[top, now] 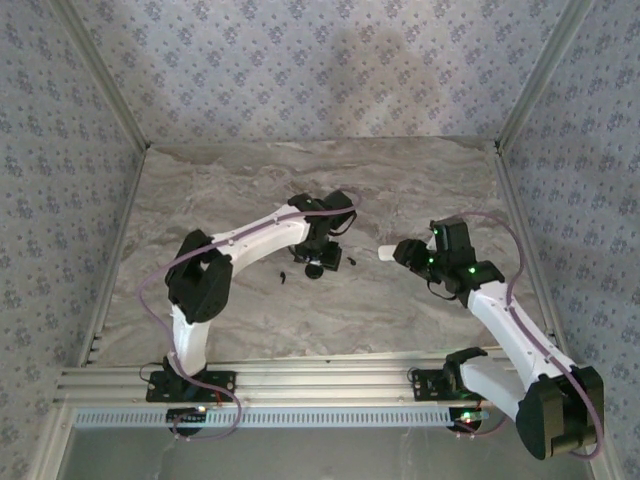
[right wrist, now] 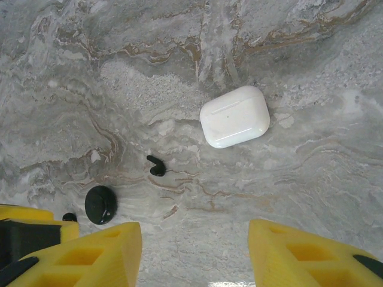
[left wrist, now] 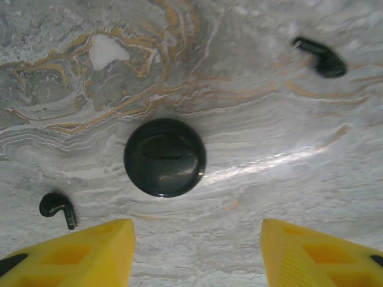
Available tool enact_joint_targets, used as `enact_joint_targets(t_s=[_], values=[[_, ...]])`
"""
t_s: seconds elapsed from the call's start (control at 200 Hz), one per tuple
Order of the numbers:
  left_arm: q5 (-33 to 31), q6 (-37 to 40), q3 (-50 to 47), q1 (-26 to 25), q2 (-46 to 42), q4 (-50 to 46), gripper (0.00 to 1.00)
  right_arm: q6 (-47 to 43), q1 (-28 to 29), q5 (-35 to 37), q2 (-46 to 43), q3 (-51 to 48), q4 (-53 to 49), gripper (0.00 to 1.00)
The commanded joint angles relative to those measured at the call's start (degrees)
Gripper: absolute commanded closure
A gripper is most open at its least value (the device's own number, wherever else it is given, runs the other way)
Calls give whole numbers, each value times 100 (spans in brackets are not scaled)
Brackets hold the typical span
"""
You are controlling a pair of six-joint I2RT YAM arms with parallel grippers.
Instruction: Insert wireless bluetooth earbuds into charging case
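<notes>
Your left arm [top: 245, 238] rises from its base, folds at a black elbow and runs its white forearm toward 2 o'clock to the middle of the table [top: 250, 180], wrist pointed down. Your left gripper [left wrist: 197, 236] hangs above the surface with its yellow fingers [left wrist: 84, 254] well apart and nothing between them. Your right arm [top: 505, 315] doubles back at an elbow near the 5 o'clock corner, then stretches toward 11 o'clock. Your right gripper [right wrist: 194, 239] likewise stands wide and holds nothing.

The table is a marbled sheet, grey and cream with rust-coloured veins, matte with a faint sheen. Walls [top: 300, 70] papered in a small blue-grey floral repeat close it in on three sides. A ribbed aluminium rail [top: 300, 378] runs along the near edge.

In the left wrist view, the black case [left wrist: 165, 157], a glossy round disc with its lid shut, lies flat straight ahead of the fingers. One black earbud [left wrist: 58, 207], tiny and curved with a short stem, lies at 8 o'clock from it, not touching it. A second black earbud [left wrist: 320, 57] lies at 2 o'clock, farther off and blurred. Both buds rest on the bare table, outside the case. In the right wrist view, the white case [right wrist: 234, 116], a smooth rounded oblong, closed, lies at 1 o'clock from the gap between the fingers.
</notes>
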Motion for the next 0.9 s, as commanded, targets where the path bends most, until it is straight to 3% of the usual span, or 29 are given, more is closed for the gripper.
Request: enact_joint_targets(t_s=[0.0,0.18,0.894], values=[[-102,371,-55,114,179,-313,41,-92,86,209,46,237,-137,49],[-34,501,-35,231,370,-207,36,-57,230,312,113,301,-150,49],[329,612,-17,305,854,122,38,-30,544,465,368,452,-141,49]])
